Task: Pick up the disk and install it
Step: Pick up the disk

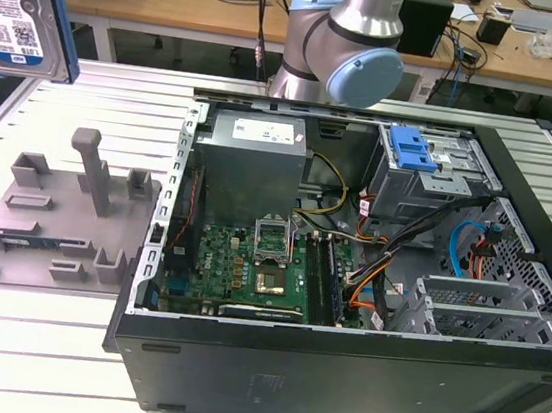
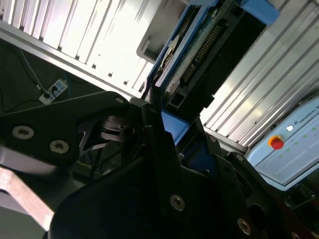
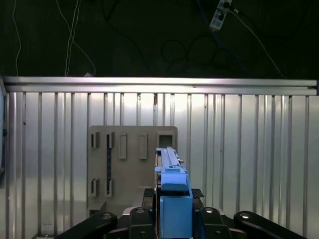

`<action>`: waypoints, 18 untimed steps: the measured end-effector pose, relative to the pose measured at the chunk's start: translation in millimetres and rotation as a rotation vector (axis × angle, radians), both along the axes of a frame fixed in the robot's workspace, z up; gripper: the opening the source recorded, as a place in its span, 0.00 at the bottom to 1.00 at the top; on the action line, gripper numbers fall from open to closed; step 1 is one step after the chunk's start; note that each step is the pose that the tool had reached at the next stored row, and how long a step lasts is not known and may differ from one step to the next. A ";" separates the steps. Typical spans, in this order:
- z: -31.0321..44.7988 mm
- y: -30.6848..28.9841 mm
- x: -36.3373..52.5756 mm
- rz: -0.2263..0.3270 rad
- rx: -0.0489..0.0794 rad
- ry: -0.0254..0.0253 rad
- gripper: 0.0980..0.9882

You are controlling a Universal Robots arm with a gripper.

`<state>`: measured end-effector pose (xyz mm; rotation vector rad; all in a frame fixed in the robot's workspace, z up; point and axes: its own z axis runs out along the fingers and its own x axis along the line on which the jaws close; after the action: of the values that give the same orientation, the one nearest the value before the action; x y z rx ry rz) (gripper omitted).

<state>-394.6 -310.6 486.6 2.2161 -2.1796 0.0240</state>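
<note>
The disk [image 1: 19, 4] hangs in the air at the exterior view's upper left, label side showing, with its blue frame along the edge. In the first wrist view the disk [image 3: 172, 172] stands edge-on between the black fingers of my gripper [image 3: 173, 195], which is shut on it. In the second wrist view the disk [image 2: 199, 55] sticks out past one black finger [image 2: 157, 134], its connector edge showing. It is held high above the grey fixture plate [image 3: 132, 159] on the ribbed table.
An open computer case [image 1: 348, 276] lies at the exterior view's middle and right, with the motherboard, a grey power supply [image 1: 252, 153] and a drive cage with a blue latch [image 1: 411, 148]. The grey fixture plate [image 1: 63, 221] lies to its left. The arm's base [image 1: 347, 34] stands behind the case.
</note>
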 end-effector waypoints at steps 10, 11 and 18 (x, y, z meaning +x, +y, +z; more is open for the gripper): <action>0.0 -8.6 27.8 0.000 0.000 -0.0001 0.30; 0.0 -11.4 30.1 0.000 0.000 -0.0001 0.30; 0.0 -24.9 42.7 0.000 -0.001 -0.0001 0.30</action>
<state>-351.8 -335.6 486.7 2.2158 -2.1792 0.0250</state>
